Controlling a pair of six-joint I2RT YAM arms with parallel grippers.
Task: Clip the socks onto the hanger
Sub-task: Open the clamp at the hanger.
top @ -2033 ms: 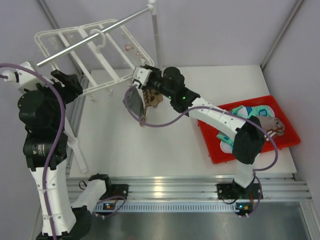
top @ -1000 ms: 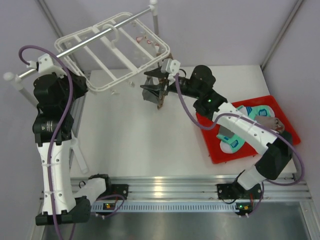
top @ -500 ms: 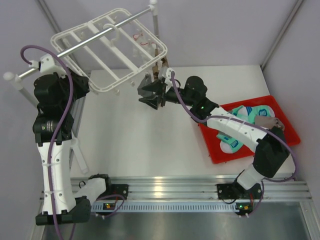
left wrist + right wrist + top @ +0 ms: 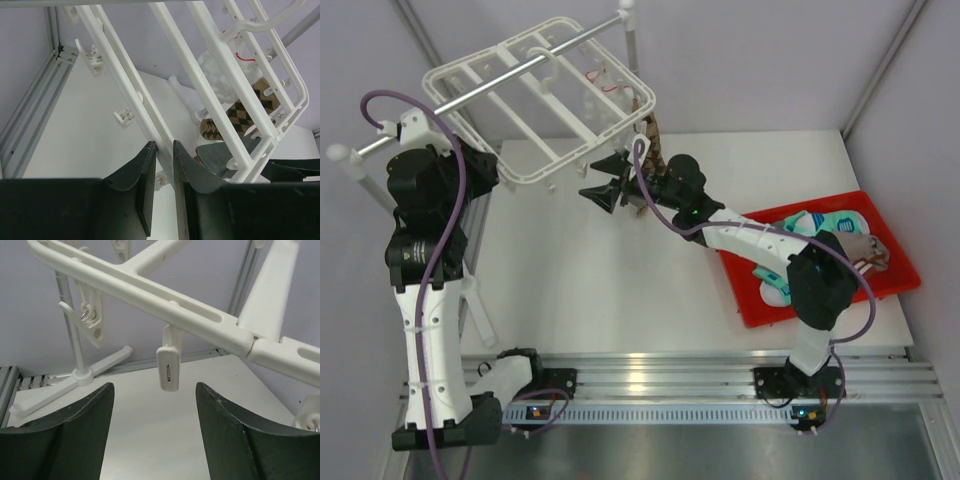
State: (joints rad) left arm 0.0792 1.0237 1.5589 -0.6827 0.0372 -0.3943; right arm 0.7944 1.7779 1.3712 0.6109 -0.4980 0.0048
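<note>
Left gripper [image 4: 164,150] is pressed together on a crossbar of the hanger [image 4: 131,92], which is held tilted above the table's far left; a brown-and-tan checkered sock [image 4: 240,112] is seen hanging at the frame's far right corner, apparently clipped. Right gripper [image 4: 154,386] is spread wide and empty, just below a free clip [image 4: 169,369]; the step is judged to lie between socks; next, the right gripper would have to close at the hanger's near edge, by the free clip.

Checkered sock [image 4: 242,110] on tilted white hanger [image 4: 136,92]
</note>
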